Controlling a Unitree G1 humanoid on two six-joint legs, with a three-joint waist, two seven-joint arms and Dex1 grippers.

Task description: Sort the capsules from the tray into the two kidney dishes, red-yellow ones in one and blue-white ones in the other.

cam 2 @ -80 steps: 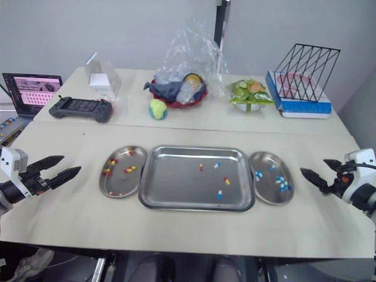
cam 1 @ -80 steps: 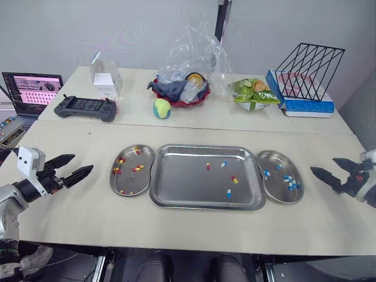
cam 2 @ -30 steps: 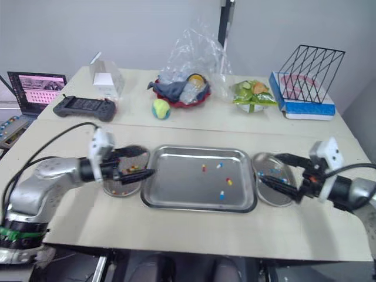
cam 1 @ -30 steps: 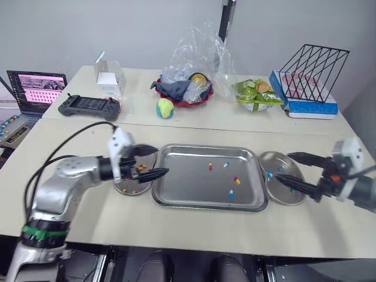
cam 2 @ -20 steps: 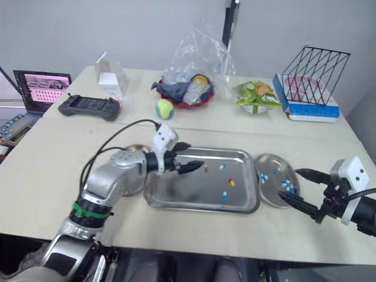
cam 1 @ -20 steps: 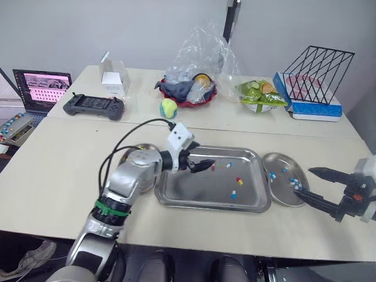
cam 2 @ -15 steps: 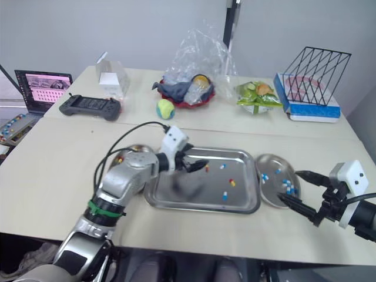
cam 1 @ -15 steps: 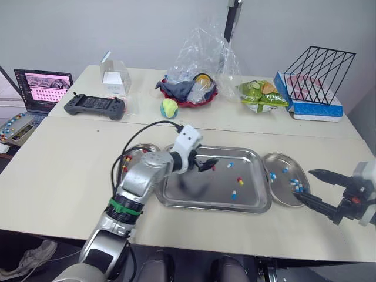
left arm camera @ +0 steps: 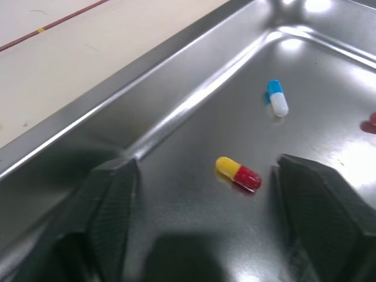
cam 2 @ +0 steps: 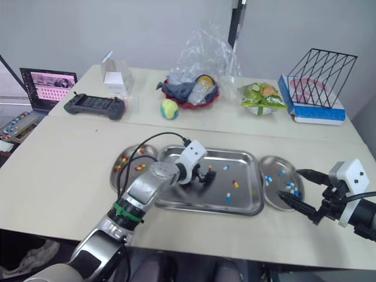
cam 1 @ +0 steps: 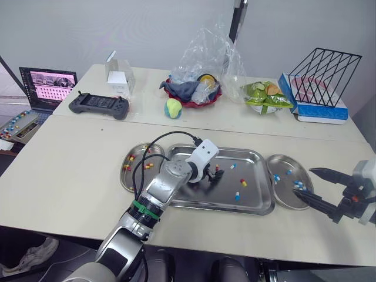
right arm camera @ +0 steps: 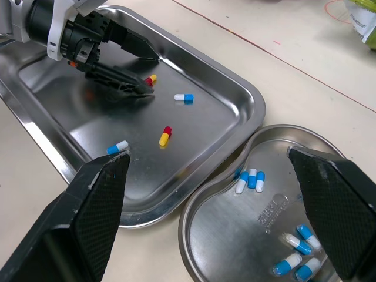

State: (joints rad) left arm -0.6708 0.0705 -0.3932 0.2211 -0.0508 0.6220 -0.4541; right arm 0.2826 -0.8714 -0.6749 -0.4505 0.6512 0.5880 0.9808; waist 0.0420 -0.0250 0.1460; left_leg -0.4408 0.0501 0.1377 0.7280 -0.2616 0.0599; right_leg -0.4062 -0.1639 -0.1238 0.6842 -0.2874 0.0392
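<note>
On head views, L gripper [cam 1: 212, 175] sits low inside tray [cam 1: 258, 207], its arm reaching across L dish [cam 1: 126, 179], which holds red-yellow caps. R gripper [cam 1: 303, 183] hovers spread and empty beside R dish [cam 1: 281, 194], which holds blue-white caps. Cable [cam 1: 154, 144] loops above L dish and could snag on withdrawal. L wrist view: fingers spread wide, nothing gripped. Red-yellow capsule [left arm camera: 238, 173] lies flat on tray floor between them, nearer one finger, untouched. Probable fault: off-centre closing pushes from one side first. With a round shell on smooth steel, the capsule may skid or roll out, poss. toward blue-white capsule [left arm camera: 277, 98] nearby. Tips may also scrape the floor. R wrist view: three more caps lie loose in tray, well apart, so low risk of a double pick. Surface: pale table [cam 1: 76, 170]. Far side carries laptop [cam 1: 47, 87], controller [cam 1: 98, 106], ball [cam 1: 173, 107] and wire rack [cam 1: 322, 67], w/ plain grey wall behind.
</note>
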